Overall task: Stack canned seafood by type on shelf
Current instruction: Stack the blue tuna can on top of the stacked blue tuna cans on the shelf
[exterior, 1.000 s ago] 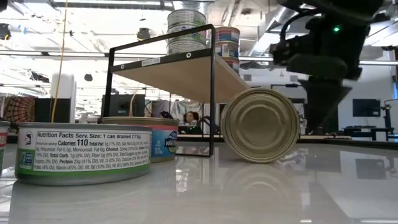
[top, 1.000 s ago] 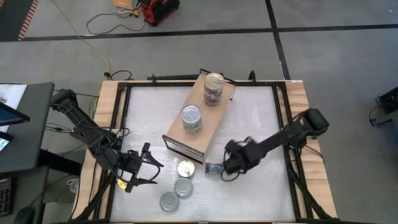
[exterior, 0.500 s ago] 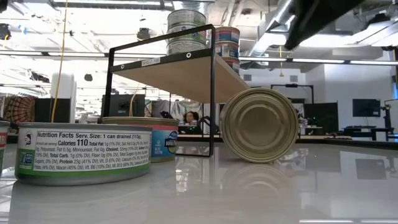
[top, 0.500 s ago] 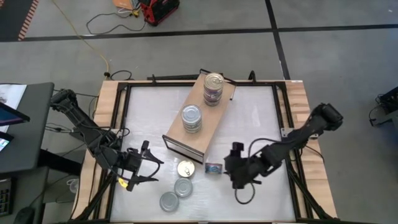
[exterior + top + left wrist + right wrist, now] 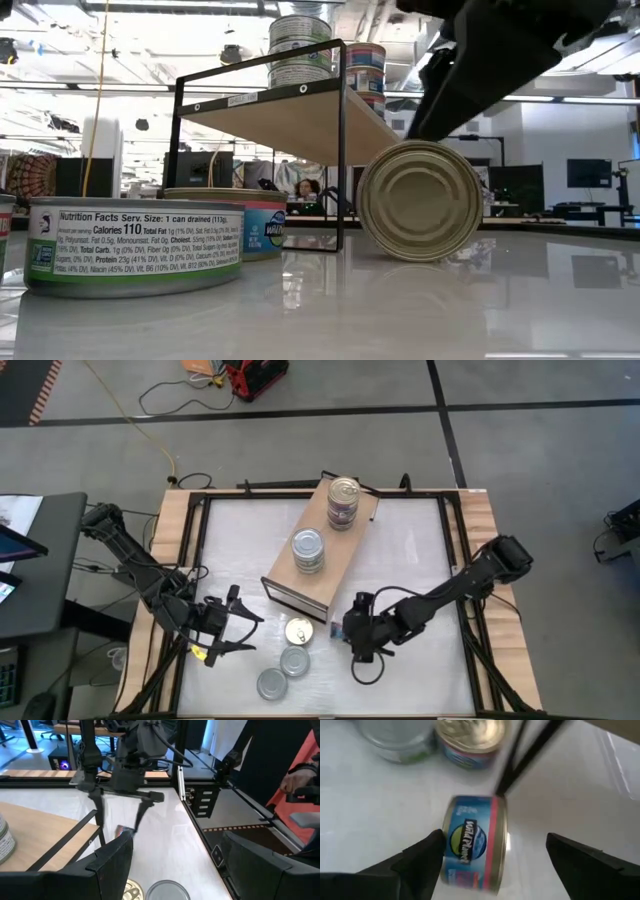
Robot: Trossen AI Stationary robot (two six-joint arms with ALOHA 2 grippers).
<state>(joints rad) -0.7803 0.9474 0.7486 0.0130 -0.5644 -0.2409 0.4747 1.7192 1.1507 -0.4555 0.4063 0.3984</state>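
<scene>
White table top (image 5: 400,550), wooden shelf (image 5: 322,550) set slantwise across its middle. Since a second ago: right gripper (image 5: 352,632) no longer shut beside the tipped tin (image 5: 418,201); just to the right of the tin half a second back, now over the tin with fingers spread wide. Tin itself unmoved, just off the shelf's corner nearest the front edge.

Tipped on its rim, not flat: both round ends upright, axis lying level along the table top, one bare metal end turned toward the front edge as the low view shows it. Blue and red label band uppermost in the right wrist view.

Right gripper's fingers (image 5: 427,852) parted to either side of the tin, one close beside an end, the other well clear; nothing clamped. Whether the nearer finger touches the tin cannot be told.

Left gripper (image 5: 235,625) parked near the front-left corner, fingers apart, holding nothing.

On the shelf, two stacks: silver-lidded stack (image 5: 308,550) toward its front end, gold-lidded stack (image 5: 343,502) toward its back end. Loose and flat near the front edge: gold-lidded tin (image 5: 299,631), two silver-lidded tins (image 5: 295,661) beside it.
</scene>
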